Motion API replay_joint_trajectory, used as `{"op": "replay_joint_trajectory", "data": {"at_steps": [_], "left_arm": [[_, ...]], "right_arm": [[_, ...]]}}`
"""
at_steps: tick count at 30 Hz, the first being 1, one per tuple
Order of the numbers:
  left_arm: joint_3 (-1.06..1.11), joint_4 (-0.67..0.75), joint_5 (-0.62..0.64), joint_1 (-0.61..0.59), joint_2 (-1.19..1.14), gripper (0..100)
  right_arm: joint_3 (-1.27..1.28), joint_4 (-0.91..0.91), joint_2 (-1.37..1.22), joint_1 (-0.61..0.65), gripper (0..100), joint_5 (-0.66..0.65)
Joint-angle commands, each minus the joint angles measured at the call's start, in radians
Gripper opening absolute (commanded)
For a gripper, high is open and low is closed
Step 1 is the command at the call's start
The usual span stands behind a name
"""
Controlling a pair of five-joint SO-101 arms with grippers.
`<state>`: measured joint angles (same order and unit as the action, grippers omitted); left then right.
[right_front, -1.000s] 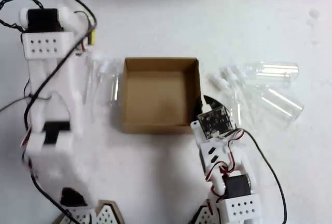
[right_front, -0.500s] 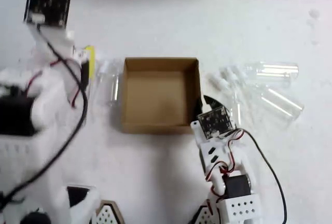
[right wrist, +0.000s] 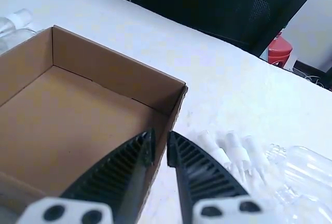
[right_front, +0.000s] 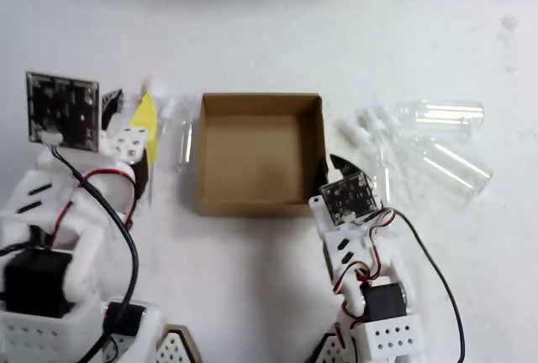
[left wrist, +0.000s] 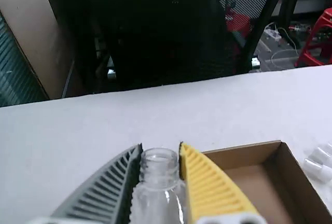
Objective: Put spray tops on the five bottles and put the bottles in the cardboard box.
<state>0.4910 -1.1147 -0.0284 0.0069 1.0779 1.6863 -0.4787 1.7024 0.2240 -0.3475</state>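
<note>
My left pincer (left wrist: 161, 150) pinches an open-necked bottle (left wrist: 158, 164) (clear plastic); my right pincer (right wrist: 160, 140), nearly pressed together, hangs beside the cardboard box (right wrist: 104, 73).

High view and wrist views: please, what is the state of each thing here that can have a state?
cardboard box: open, empty.
left gripper: jaws shut on the neck of a bottle.
held bottle: mouth open, no spray top on it.
right gripper: jaws nearly shut, holding nothing.
bottles right of the box: lying on their sides.
spray tops: loose, lying on the table.
</note>
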Motion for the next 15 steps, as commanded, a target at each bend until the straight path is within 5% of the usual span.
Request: {"op": "replay_joint_trajectory", "data": {"at_steps": [1,9,15], "left_arm": [[0.261,0.296,0.014,0.062,0.13,2],[0.629,0.718,0.123,0.283,0.374,2],[0.772,1.079,0.135,0.269,0.242,2]], "right_arm": [[0.009,0.025,-0.005,-0.007,2.9,-0.012],[0.009,0.025,-0.005,-0.007,2.9,-0.012],[0.009,0.025,-0.005,-0.007,2.9,-0.012]]}}
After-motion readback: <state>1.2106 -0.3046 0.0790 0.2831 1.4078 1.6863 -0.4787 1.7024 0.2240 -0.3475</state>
